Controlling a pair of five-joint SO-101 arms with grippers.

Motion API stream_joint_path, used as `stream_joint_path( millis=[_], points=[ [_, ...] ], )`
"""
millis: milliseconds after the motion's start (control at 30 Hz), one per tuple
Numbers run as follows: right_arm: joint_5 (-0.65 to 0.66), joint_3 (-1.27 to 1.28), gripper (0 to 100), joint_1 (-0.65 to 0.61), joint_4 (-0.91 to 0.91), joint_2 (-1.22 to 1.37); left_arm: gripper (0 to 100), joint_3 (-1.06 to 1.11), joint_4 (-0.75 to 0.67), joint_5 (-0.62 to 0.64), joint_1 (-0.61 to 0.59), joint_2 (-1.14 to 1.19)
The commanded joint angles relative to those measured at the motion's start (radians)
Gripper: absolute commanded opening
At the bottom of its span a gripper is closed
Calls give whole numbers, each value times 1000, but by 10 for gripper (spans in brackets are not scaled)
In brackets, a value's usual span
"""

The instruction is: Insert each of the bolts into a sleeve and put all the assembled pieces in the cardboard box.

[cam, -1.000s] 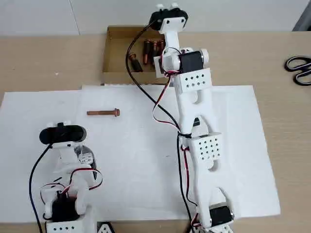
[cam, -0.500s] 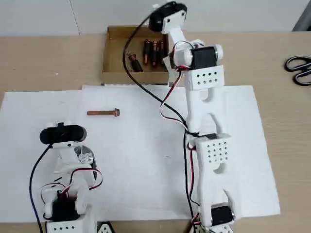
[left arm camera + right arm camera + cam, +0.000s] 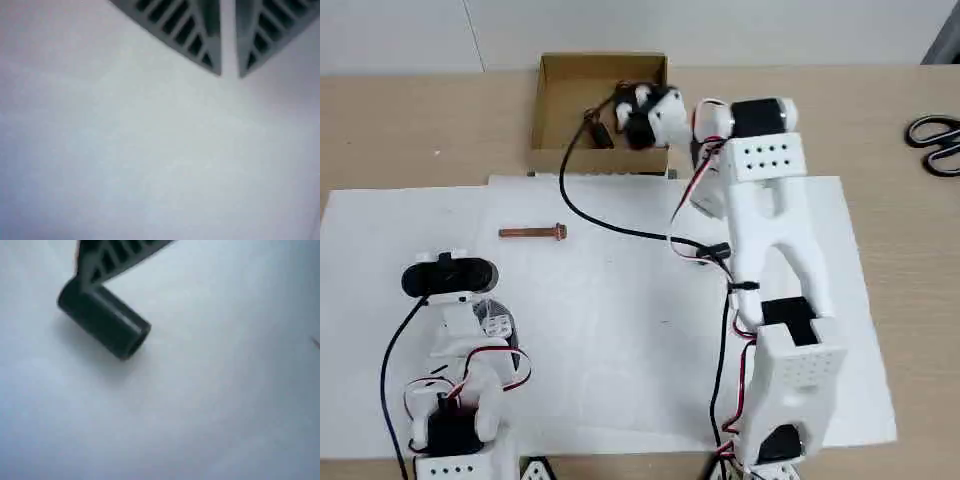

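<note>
**Arm drew back from the box**

Stretched far over the cardboard box [image 3: 560, 100] a second before, one arm [image 3: 770, 200] had folded back at the elbow. Its wrist had rolled so that the black camera head [image 3: 640, 112] hung over the box's right half. The other arm [image 3: 455, 330] kept crouched at the near corner of the white paper [image 3: 600, 330].

A copper-coloured bolt [image 3: 532, 232], slim with a flanged head at one end, lay flat on the paper between the box and the crouched arm, touching neither.

A sleeve [image 3: 105, 322], short, black and hollow-ended, lay on its side on the paper, one end hidden behind the right gripper [image 3: 87, 275]. Whether that gripper was open or closed could not be told.

The left gripper [image 3: 229, 70] hovered over paper, nearly closed, with a thin slit between its empty fingers [image 3: 185, 27].
</note>
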Motion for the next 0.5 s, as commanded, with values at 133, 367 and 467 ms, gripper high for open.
stream_joint_path(
  millis=[133, 367, 467],
  points=[
    [282, 117, 184, 96, -10, -67, 7, -5, -20, 3, -5, -9],
    [468, 229, 184, 137, -10, -71, 7, -5, -20, 3, -2, -9],
    [516, 267, 184, 139, -10, -74, 7, -5, -20, 3, -2, -9]
  ],
)
